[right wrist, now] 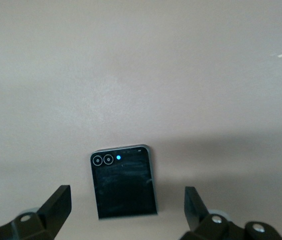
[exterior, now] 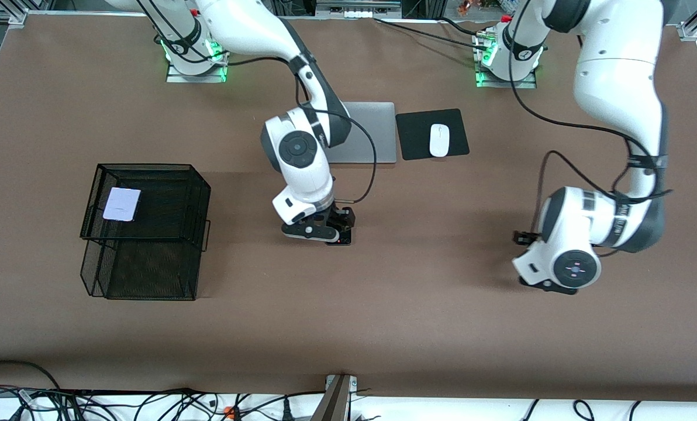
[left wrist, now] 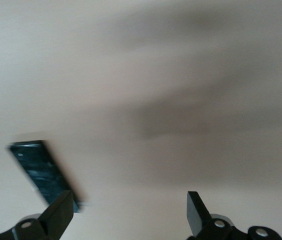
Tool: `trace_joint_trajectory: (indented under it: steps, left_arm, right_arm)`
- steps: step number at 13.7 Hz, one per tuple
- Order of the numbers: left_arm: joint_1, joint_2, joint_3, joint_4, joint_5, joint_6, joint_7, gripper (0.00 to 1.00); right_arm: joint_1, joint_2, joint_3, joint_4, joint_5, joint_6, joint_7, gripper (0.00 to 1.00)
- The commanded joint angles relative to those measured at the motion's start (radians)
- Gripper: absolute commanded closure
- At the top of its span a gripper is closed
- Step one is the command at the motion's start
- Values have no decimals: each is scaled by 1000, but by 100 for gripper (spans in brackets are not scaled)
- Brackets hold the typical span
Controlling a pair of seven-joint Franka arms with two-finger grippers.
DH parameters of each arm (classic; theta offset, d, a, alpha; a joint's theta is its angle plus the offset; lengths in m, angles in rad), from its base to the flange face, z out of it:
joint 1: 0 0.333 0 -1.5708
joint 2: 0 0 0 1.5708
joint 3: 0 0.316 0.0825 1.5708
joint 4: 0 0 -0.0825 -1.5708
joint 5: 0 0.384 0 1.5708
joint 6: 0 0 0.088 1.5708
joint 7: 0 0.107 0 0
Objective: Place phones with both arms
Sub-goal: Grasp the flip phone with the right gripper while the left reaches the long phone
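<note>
Currently 2 arms low over the brown counter [exterior: 383, 304]. Right gripper [right wrist: 126, 210] over mid-counter, fingers [right wrist: 56, 205] spread wide, straddling a small squarish black phone [right wrist: 124, 184] lying flat, not pinching it. Left gripper [left wrist: 131, 215] toward the left arm's end of the counter, fingers [left wrist: 197, 212] spread, empty; slim black phone [left wrist: 41, 170] lies flat beside 1 finger. Lavender-white phone [exterior: 121, 204] rests on the black mesh basket [exterior: 149, 275], near the right arm's end. Laptop [exterior: 372, 140], mouse [exterior: 439, 140] on mousepad [exterior: 413, 137] sit toward the bases' edge.
</note>
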Motion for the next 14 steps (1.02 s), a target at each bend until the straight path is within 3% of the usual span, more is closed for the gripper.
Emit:
trace_joint_trajectory:
  steps: [1, 3, 6, 9, 14]
  left_arm:
    - [92, -120, -15, -183, 49, 141, 88, 0]
    - [177, -203, -20, -332, 48, 307, 131, 0]
    - [269, -256, -29, -464, 31, 461, 144, 0]
    - [332, -300, -29, -595, -102, 632, 132, 0]
    - [376, -313, -29, -692, -119, 755, 96, 0]
  right_arm:
    - [-1, 57, 26, 34, 15, 83, 10, 0]
    - [-1, 88, 29, 32, 14, 130, 10, 0]
    - [5, 107, 30, 31, 5, 145, 5, 0]
    - [7, 108, 30, 26, -20, 145, 1, 0]
    - [31, 108, 30, -8, -26, 145, -18, 0]
